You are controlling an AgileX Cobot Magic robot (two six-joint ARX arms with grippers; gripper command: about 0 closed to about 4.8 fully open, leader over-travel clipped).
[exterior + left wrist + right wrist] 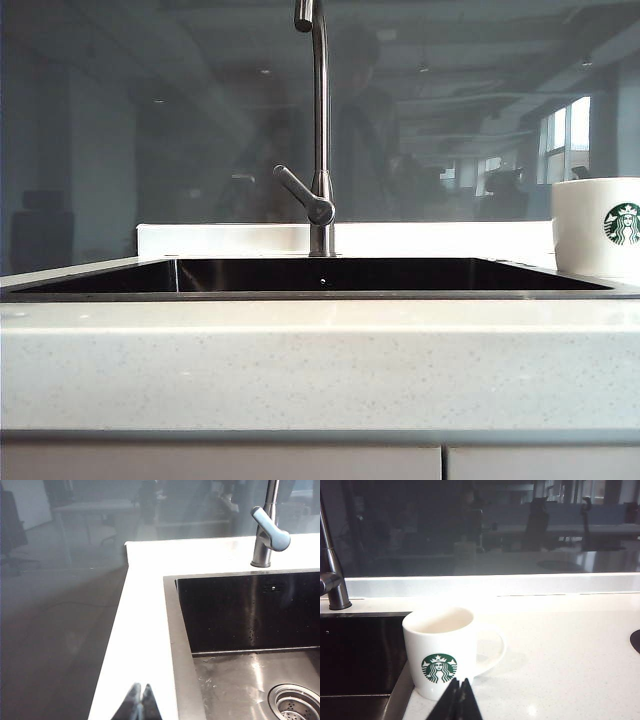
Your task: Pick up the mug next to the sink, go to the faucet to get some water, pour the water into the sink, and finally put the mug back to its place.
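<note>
**Waiting to start: mug untouched beside the sink**

Standing upright on the white bench (560, 645), the mug (442, 655) sits just beside the sink (320, 292), on its right-hand rim as the exterior view shows it, logo facing the arm and handle pointing away from the sink. The faucet (319, 130) rises behind the sink at its middle, lever (300, 192) angled out to the left.

The right gripper (458, 700) hangs short of the mug, on its near side, jaws pinched together and holding nothing. The left gripper (140, 702) hovers over the bench strip on the far side of the sink from the mug, likewise closed and empty.

Risks, as I judge them: closed jaws pushed forward would shove the mug rather than take it, and its base is right at the sink's edge, so a nudge that way could tip it into the sink. The glazed wall looks slippery, so a shallow pinch may slide once the mug carries water
</note>
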